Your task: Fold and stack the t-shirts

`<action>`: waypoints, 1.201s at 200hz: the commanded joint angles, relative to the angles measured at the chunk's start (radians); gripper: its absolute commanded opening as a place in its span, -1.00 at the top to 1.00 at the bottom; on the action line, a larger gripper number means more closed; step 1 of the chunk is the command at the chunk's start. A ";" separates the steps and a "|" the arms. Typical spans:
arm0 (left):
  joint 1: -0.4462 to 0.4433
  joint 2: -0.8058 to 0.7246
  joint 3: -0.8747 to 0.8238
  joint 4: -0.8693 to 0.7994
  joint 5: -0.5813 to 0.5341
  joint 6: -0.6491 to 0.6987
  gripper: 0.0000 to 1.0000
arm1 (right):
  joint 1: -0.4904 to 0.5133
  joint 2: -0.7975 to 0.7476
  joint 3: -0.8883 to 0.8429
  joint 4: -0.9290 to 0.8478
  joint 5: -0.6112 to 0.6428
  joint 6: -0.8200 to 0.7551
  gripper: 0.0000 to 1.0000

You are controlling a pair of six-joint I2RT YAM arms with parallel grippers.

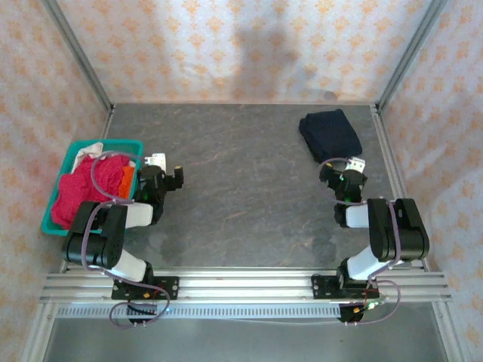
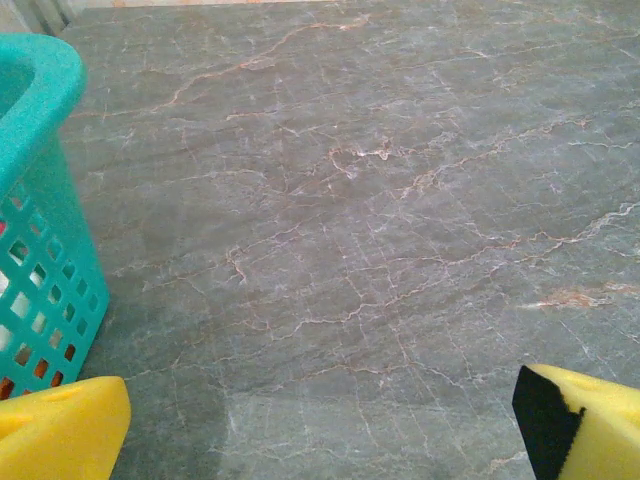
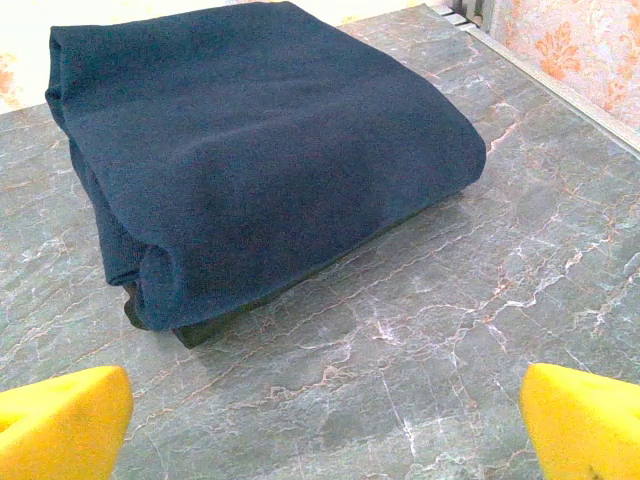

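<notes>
A dark navy folded t-shirt (image 1: pixel 330 133) lies at the back right of the table, and it looms large and close in the right wrist view (image 3: pixel 250 150). A bright red t-shirt (image 1: pixel 89 188) is heaped in the teal basket (image 1: pixel 68 162) at the left, with a bit of white cloth (image 1: pixel 87 151) at the basket's far end. My left gripper (image 1: pixel 172 179) sits beside the basket, open, its yellow fingertips (image 2: pixel 60 430) wide apart over bare table. My right gripper (image 1: pixel 346 172) rests just in front of the navy shirt, open, with nothing between its yellow fingertips (image 3: pixel 580 420).
The basket's teal lattice wall (image 2: pixel 40 270) stands close to the left gripper's left side. A metal frame rail (image 1: pixel 389 162) runs along the table's right edge near the navy shirt. Patterned walls enclose the grey marbled table (image 1: pixel 249 181).
</notes>
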State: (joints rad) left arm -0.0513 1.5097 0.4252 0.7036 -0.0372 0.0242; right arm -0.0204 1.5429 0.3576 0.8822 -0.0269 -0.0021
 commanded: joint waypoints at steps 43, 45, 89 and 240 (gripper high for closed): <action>0.007 -0.019 0.018 0.004 -0.026 -0.001 -1.00 | -0.003 -0.003 0.017 0.020 -0.012 -0.007 -0.99; 0.007 -0.019 0.018 0.004 -0.026 -0.001 -1.00 | -0.003 -0.002 0.017 0.020 -0.012 -0.008 -0.99; 0.007 -0.020 0.018 0.004 -0.026 -0.001 -1.00 | -0.003 0.000 0.019 0.018 -0.011 -0.008 -0.99; -0.168 -0.342 0.301 -0.645 -0.128 -0.011 -1.00 | 0.060 -0.387 0.126 -0.407 -0.047 -0.017 -0.99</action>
State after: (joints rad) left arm -0.2203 1.2236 0.6491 0.2649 -0.1139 0.0906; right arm -0.0090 1.2144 0.3977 0.6495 -0.0372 -0.0029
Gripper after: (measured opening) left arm 0.994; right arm 0.993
